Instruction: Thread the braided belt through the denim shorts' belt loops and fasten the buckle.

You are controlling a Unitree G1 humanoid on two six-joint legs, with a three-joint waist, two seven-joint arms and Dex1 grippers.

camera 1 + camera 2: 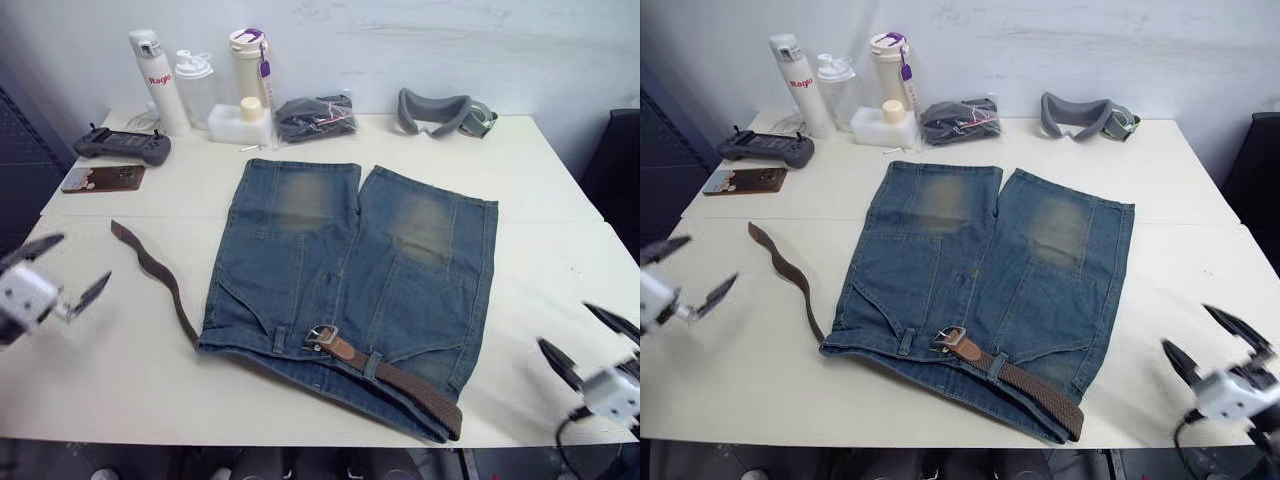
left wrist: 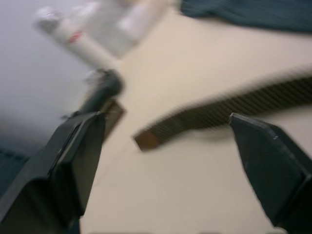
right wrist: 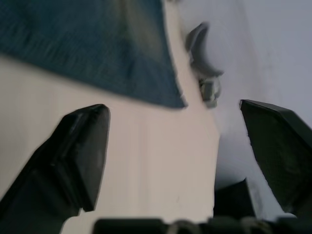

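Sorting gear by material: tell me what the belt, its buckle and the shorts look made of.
Belt: woven brown strap, leather or a lookalike, matte, with a plaited texture.
Buckle: silver metal, by its shine.
Shorts: faded blue denim, with visible seams and yellowish worn patches on both legs.

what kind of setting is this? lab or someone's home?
Likely a lab or test workspace, not a home: a plain white table against a bare wall, a handheld controller and a headset near the back edge, and denim shorts laid flat as a task prop.
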